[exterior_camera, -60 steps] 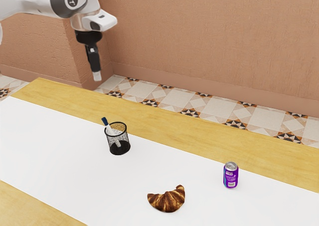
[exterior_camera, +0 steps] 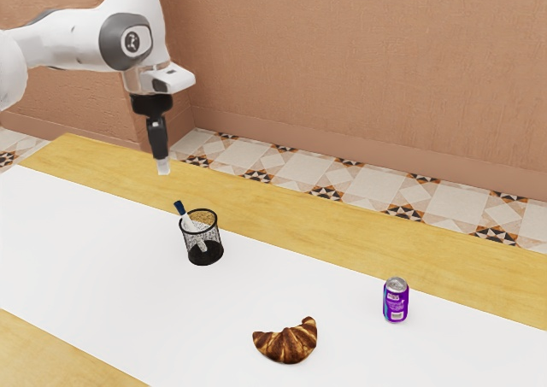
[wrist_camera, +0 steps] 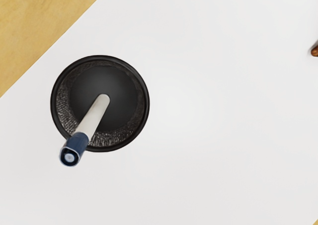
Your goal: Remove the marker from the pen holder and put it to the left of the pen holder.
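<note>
Brown wall (exterior_camera: 359,71), floor tiles (exterior_camera: 291,167); pen holder (exterior_camera: 205,255) on white strip (exterior_camera: 102,267)

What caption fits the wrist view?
White-and-blue marker leaning in a round black mesh pen holder, seen from above.

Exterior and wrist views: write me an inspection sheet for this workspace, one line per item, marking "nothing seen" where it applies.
Surface: wooden table with a white cover lying flat.
Marker: leaning inside the pen holder, blue end sticking out over the rim.
Pen holder: black mesh, upright on the white cover.
Clutter: croissant and purple can, the can upright; both apart from the pen holder.
Gripper: raised above the marker, not touching it.
Cables: nothing seen.
Surroundings: reddish-brown wall and patterned tile floor beyond the table.
</note>
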